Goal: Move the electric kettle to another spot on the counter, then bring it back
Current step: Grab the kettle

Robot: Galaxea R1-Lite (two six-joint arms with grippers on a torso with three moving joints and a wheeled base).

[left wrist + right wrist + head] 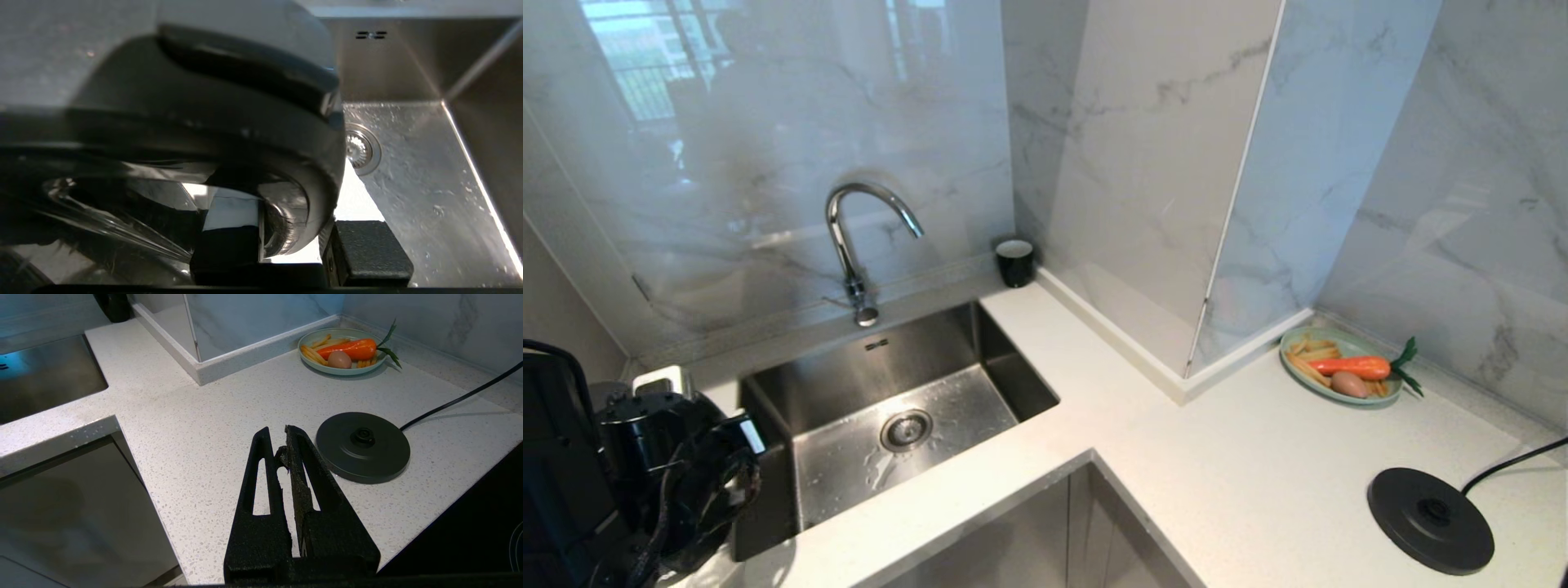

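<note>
Handle of the electric kettle fills the left wrist view and passes between the fingers of the left end effector. A bright sliver shows beside the handle; cannot tell whether the grip is closed. Kettle stands upright on the desk, just beside the steel sink, whose drain lies beyond the fingers.

Right end effector: closed, fingertips touching, holding nothing, above the desk. Round black kettle base with cord lies just beside its tips. Farther out, near the wall, a green plate carries a carrot.
</note>
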